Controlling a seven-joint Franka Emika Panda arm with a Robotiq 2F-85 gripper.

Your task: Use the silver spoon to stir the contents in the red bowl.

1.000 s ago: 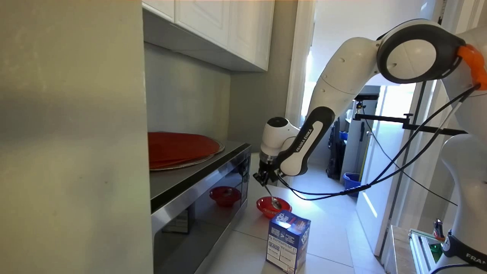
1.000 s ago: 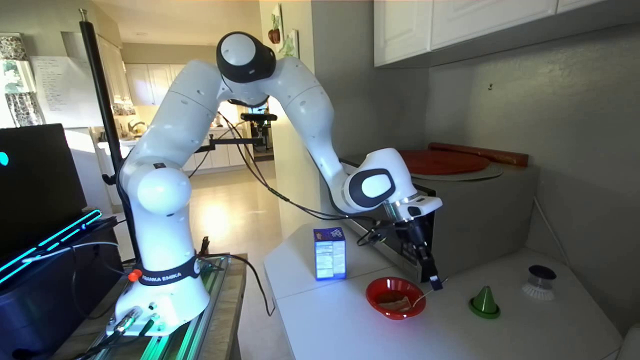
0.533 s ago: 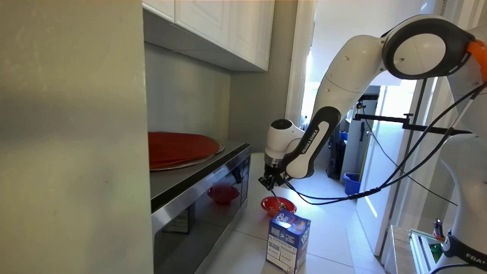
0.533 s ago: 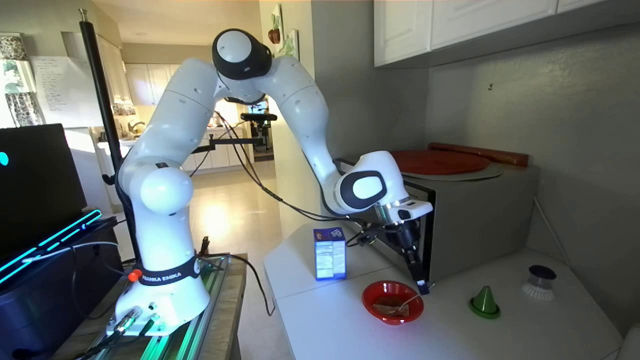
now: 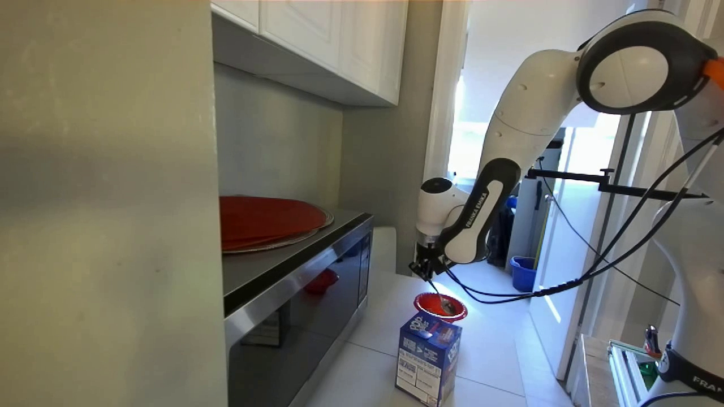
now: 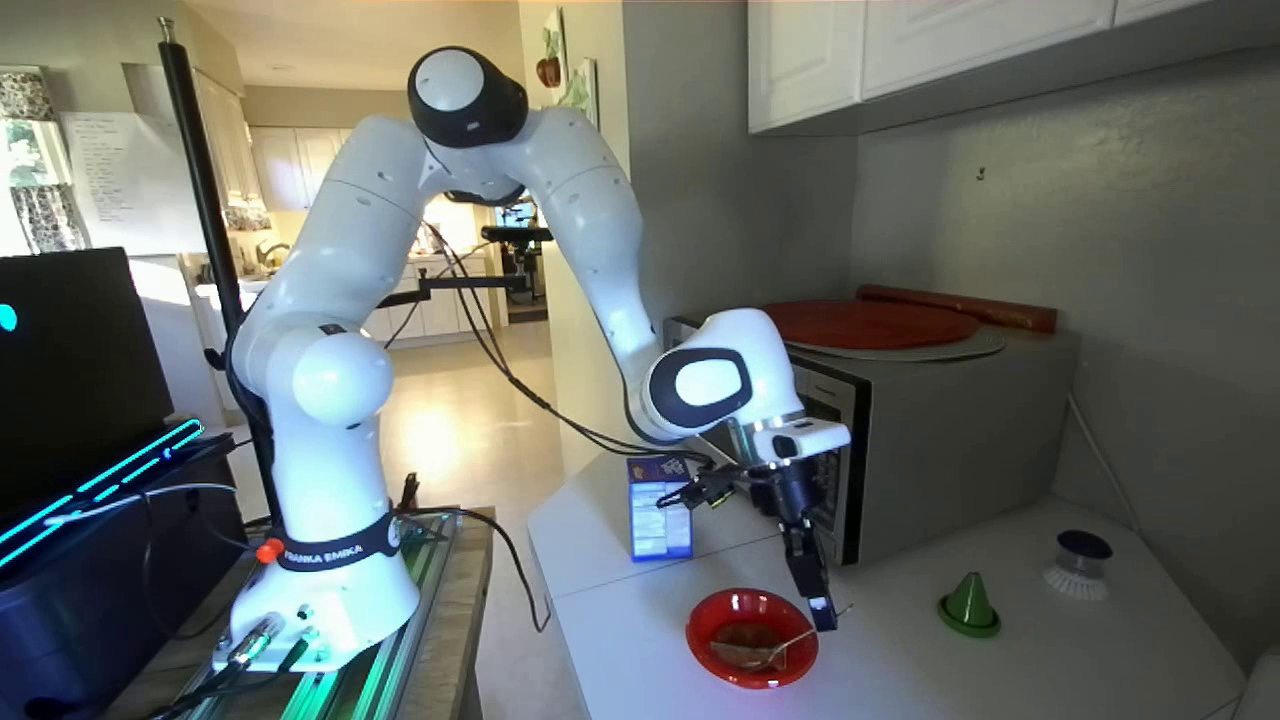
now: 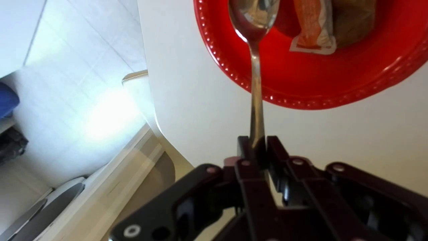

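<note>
"FRANKA EMIKA" legible on arm [image 5: 523,121]. Blue-and-white carton [image 6: 660,530], 11 o'clock from red bowl [image 6: 714,618] in an exterior view; panel print too small to read. Bowl round, rim beaded, on white counter [image 6: 900,660]. Gripper [image 7: 258,146] pinches silver spoon [image 7: 255,72]; its handle crosses rim at 7 o'clock, wrist view.

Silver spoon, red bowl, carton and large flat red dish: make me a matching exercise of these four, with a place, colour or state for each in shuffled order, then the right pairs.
Things:
1. silver spoon
2. red bowl
3. carton
4. large flat red dish

Matches:
A. on top of the microwave
B. blue and white
C. gripped by the pincer
D. has an orange-and-white packet inside

Pairs: 1-C, 2-D, 3-B, 4-A
</note>
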